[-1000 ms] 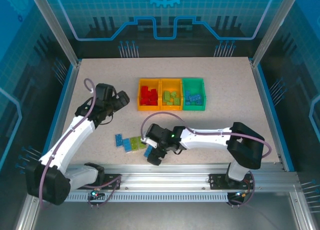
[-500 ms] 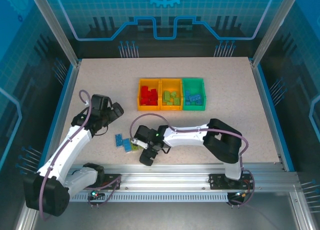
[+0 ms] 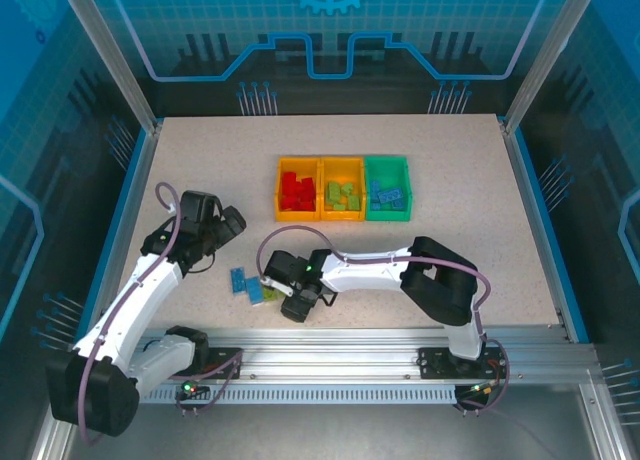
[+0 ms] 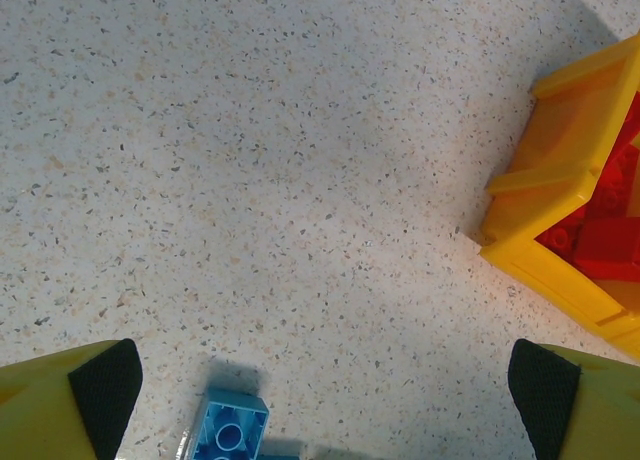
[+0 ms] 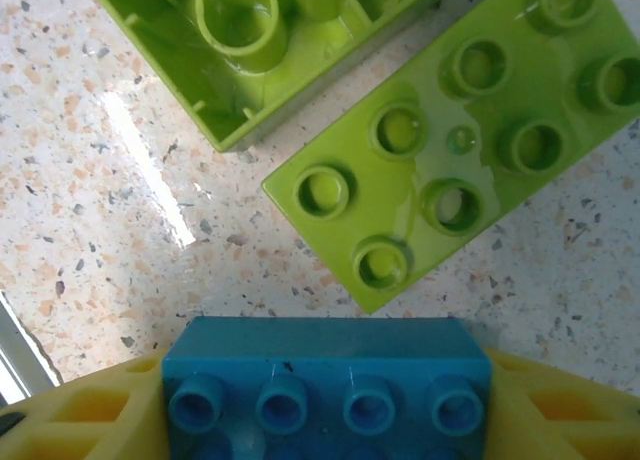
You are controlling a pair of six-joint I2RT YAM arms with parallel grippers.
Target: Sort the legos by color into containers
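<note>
Your right gripper [image 3: 300,302] has slid left along the front edge of the table [image 3: 480,200] since a second ago, and its elbow is now folded. Your left gripper [image 3: 226,223] has drawn back toward the front edge. You see the right jaws pinching a blue brick [image 5: 325,385], just beside a green brick [image 5: 450,150] and an overturned green brick [image 5: 250,40] lying on the surface. The left jaws stand spread around nothing, with a second blue brick [image 4: 230,435] near them. The bins [image 3: 321,161] sit mid-table toward the back edge, holding red, green and blue bricks.
</note>
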